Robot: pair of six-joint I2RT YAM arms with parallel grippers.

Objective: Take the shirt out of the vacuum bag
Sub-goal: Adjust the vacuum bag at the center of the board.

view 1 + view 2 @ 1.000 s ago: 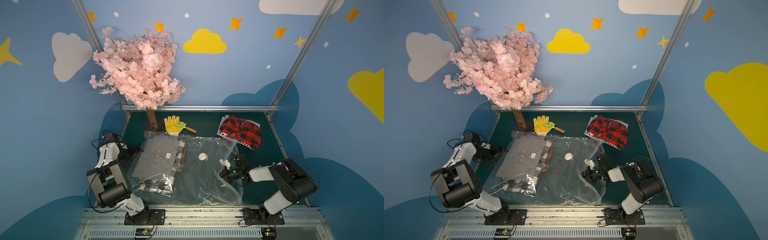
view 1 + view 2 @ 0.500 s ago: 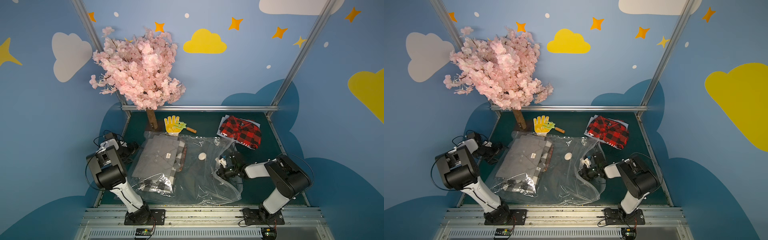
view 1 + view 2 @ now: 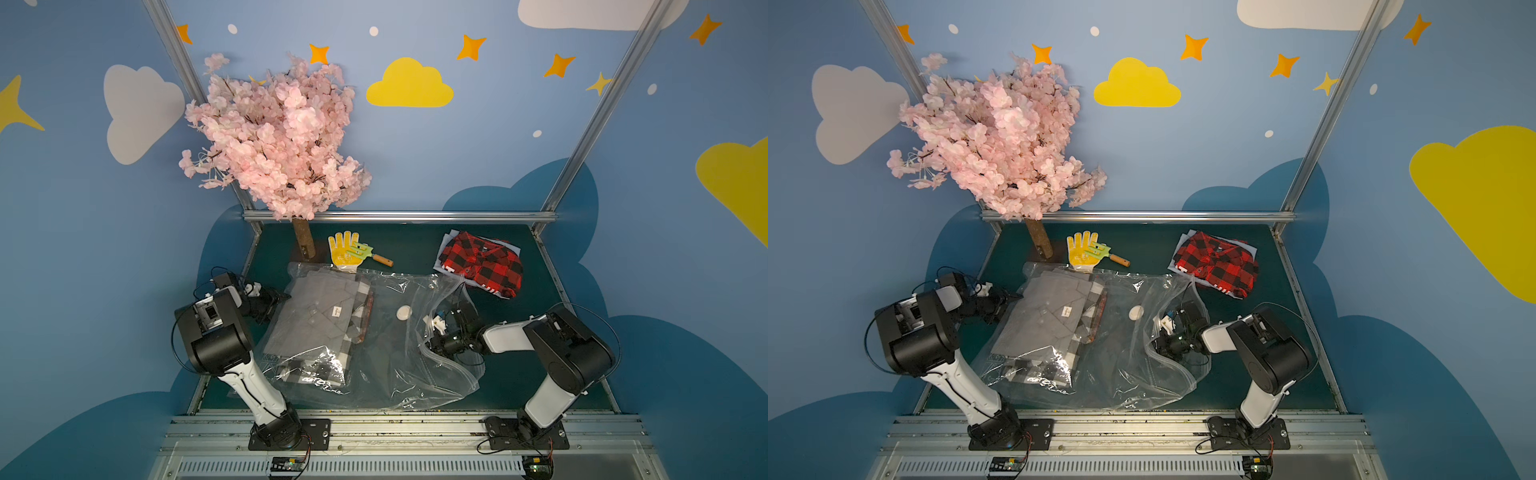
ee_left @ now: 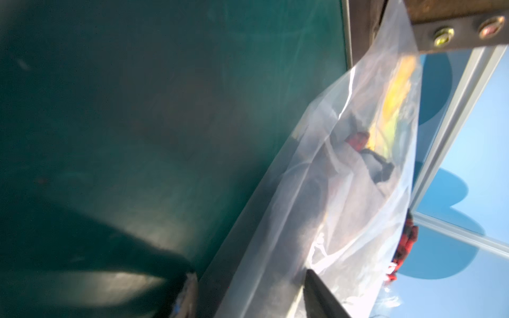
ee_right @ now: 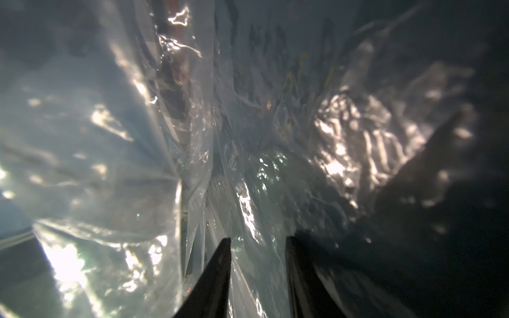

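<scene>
The clear vacuum bag [image 3: 386, 374] lies across the green table in both top views, with its white valve [image 3: 403, 312] near the middle. A folded grey shirt [image 3: 316, 320] sits inside the bag's left half, on top of checked fabric. My left gripper [image 3: 279, 300] is at the bag's left edge. In the left wrist view its jaws stand apart, with that edge [image 4: 264, 247] between them. My right gripper [image 3: 430, 338] is at the bag's raised right mouth, with film arching over it. In the right wrist view its fingers [image 5: 217, 269] are apart and plastic lies between them.
A red plaid shirt [image 3: 482, 266] lies on papers at the back right. A yellow glove [image 3: 343, 251] and a small trowel [image 3: 376, 257] lie behind the bag, beside the tree trunk [image 3: 303, 243]. Metal rails border the table at the back [image 3: 399, 216] and along the front.
The right gripper has moved a little left, and the bag's mouth has risen into an arch around it. The left arm still has its gripper at the bag's left edge.
</scene>
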